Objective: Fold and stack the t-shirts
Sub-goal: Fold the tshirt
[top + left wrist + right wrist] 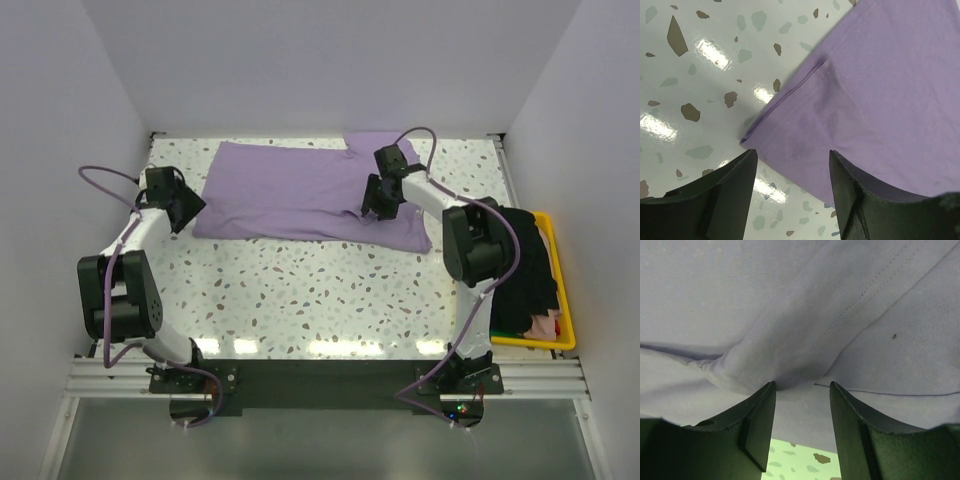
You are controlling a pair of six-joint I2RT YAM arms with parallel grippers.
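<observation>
Seen from above, the lavender t-shirt [290, 190] is lying spread on the far part of the table [300, 290], and I judge the fold is not yet finished. My left gripper [190, 210] is hovering just beside its left edge. My right gripper [378, 200] is hanging over its right part. The black t-shirt [520, 270] is lying well off to the outer side of my right gripper, in the yellow bin [565, 300].

In the left wrist view, my fingers are standing spread and are holding nothing. The hem corner [747, 140] is lying flat just ahead of the gap between them. If I close carelessly here, one finger may push the corner away, or I may be catching only the upper layer, because the cloth is thin and the table looks slippery.

In the right wrist view, my fingers are also spread, nothing pinched. A raised ridge [755, 365] of cloth is sitting right before the gap; whether it is touching them I cannot tell. Grabbing too much of this ridge could drag the shirt and spoil the fold.
</observation>
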